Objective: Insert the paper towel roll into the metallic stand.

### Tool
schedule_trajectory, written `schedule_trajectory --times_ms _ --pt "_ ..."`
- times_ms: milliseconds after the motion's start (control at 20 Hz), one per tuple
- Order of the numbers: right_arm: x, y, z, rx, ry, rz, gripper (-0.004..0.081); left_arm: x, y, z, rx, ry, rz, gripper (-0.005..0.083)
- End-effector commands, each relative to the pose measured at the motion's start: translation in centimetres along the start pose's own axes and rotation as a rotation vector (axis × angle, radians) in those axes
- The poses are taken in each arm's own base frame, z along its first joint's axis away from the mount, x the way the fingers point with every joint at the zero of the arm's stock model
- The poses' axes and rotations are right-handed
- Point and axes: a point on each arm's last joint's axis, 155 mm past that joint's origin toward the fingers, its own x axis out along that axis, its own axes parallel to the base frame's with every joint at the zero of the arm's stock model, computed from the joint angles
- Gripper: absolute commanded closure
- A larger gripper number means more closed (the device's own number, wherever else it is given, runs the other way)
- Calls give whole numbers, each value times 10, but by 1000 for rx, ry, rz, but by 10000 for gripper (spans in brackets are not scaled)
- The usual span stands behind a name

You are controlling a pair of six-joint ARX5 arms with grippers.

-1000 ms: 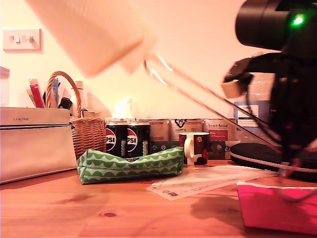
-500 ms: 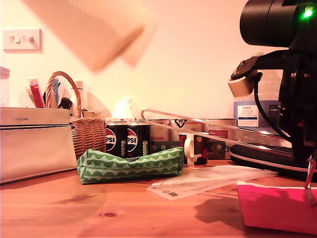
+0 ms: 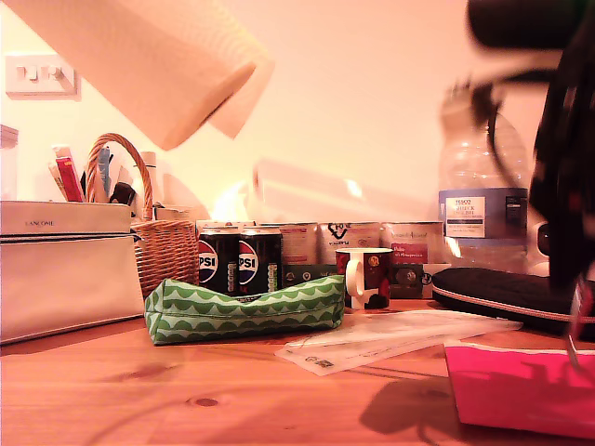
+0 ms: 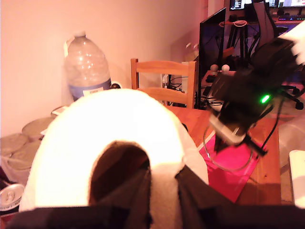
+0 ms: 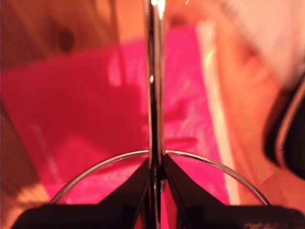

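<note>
Holding the paper towel roll (image 3: pixel 153 65) high above the green pouch (image 3: pixel 244 311), our first gripper (image 4: pixel 162 191) has its fingers pinched on the roll's wall, one inside the hollow core. Further along the exterior view, the metallic stand (image 3: pixel 353 195) is only a pale streak above the mug (image 3: pixel 364 277); a second ago it angled up towards the roll, now it has swung lower. Our second gripper (image 5: pixel 157 179) is clamped tight on the stand's upright wires. Rod and core look misaligned, so threading isn't ready.
</note>
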Motion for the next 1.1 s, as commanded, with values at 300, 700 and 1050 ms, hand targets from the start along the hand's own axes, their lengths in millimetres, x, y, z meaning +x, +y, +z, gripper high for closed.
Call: schedule_trajectory --times_ms 300,700,1050 --pt "-33 -4 -3 23 -52 -20 783 -6 1 11 37 -48 -9 797" --pt "-63 -2 3 38 -166 -23 783 -5 -4 15 4 -102 -88 797" --pt "-66 11 8 67 -260 2 783 -3 1 12 -28 -151 -155 797"
